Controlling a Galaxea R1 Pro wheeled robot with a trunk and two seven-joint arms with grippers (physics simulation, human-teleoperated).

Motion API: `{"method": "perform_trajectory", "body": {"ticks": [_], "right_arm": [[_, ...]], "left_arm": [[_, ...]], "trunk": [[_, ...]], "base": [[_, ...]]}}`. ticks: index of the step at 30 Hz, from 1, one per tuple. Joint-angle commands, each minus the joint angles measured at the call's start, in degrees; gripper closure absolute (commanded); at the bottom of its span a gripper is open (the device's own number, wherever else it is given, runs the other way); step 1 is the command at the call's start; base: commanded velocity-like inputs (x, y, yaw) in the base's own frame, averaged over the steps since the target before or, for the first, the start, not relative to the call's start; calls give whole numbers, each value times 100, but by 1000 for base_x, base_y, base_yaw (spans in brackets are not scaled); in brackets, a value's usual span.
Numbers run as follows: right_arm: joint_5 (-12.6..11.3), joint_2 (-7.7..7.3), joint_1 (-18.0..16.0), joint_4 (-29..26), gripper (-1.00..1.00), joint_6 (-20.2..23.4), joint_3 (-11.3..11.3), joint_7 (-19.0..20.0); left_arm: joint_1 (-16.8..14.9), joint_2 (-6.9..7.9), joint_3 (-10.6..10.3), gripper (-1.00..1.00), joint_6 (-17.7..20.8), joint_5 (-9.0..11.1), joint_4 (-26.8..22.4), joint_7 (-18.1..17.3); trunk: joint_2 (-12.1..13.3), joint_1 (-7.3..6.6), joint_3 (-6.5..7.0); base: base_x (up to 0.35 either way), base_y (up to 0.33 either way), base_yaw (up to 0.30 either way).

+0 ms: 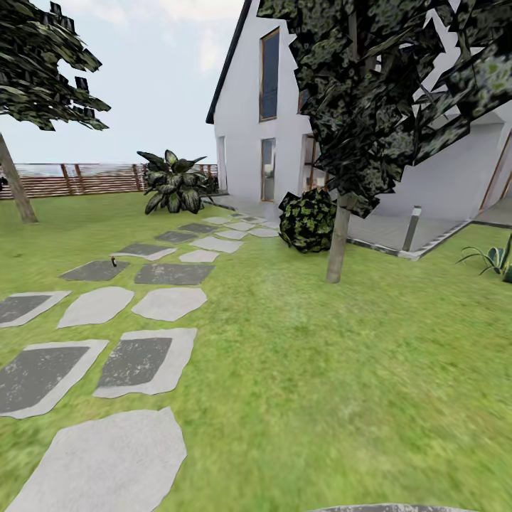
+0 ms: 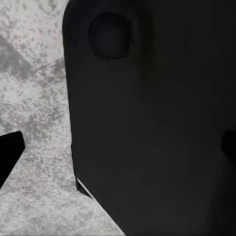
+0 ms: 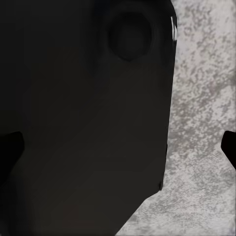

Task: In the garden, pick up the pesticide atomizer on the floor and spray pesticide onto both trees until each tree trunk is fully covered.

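1. Nearest in the head view, a large pale grey paving stone lies flat in the blurry green grass at about 7 o'clock; the path of light and dark grey stepping stones runs away from it toward 11 o'clock.
2. The wrist views give a different, close look: each has a big smooth black body part with a round dimple in front of mottled grey stone; the right wrist view has the same dark form against speckled grey ground.
3. Small black tips show at the edges of both wrist views, but I cannot tell whether the left gripper or the right gripper is open or closed.
4. Farther up the path, the tiny black pesticide atomizer stands upright on a dark grey stepping stone, at about 10 o'clock, well apart from both trees.
5. At about 1 o'clock, the nearer tree's pale grey-beige trunk rises from the lawn under dark jagged foliage, with a round dark green bush just beside it.
6. A spiky green plant sits at 3 o'clock by the frame edge.
7. Beyond, a broad-leaved palm-like plant stands at the path's far end, near the white house.
8. Farthest, at 9 to 10 o'clock, the second tree's leaning trunk stands before the brown horizontal-slat wooden fence.
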Motion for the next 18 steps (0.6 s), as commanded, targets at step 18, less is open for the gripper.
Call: {"method": "perform_trajectory", "body": {"ticks": [18], "right_arm": [[21, 204, -27, -149, -100, -163, 24, -21]], "left_arm": [[9, 29, 19, -100, -192, -16, -29, 33]], "trunk": [[0, 1, 0]], "base": [[0, 0, 0]]}}
